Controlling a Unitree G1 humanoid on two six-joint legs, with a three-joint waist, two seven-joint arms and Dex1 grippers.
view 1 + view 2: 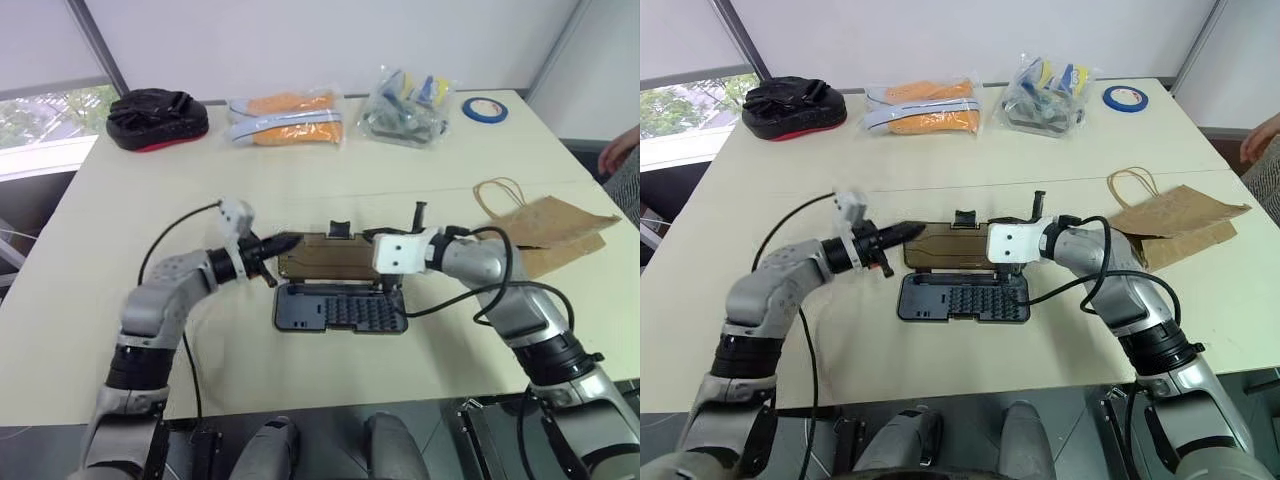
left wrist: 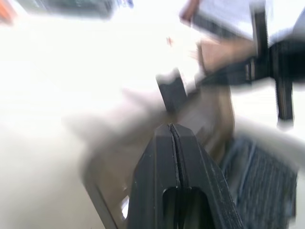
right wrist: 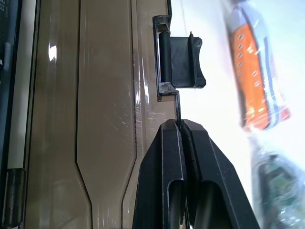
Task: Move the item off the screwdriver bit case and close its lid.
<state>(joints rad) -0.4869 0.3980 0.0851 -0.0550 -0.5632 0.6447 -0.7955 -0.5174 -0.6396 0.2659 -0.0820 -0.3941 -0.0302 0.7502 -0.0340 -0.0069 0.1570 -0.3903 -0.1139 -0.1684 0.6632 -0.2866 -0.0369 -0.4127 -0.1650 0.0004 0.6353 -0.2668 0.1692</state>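
Lid [image 3: 95, 95] half-raised — bits [image 1: 360, 312] beneath barely legible.

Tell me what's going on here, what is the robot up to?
The paper bag already lies on the table to the right of the screwdriver bit case, clear of it. Both grippers are at the raised lid: the right gripper is shut on its far edge by the latch tab, and the left gripper, also shut, is at its left end.

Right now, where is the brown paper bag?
In the head views the brown paper bag lies flat on the table's right side, off the screwdriver bit case, just beyond the right arm.
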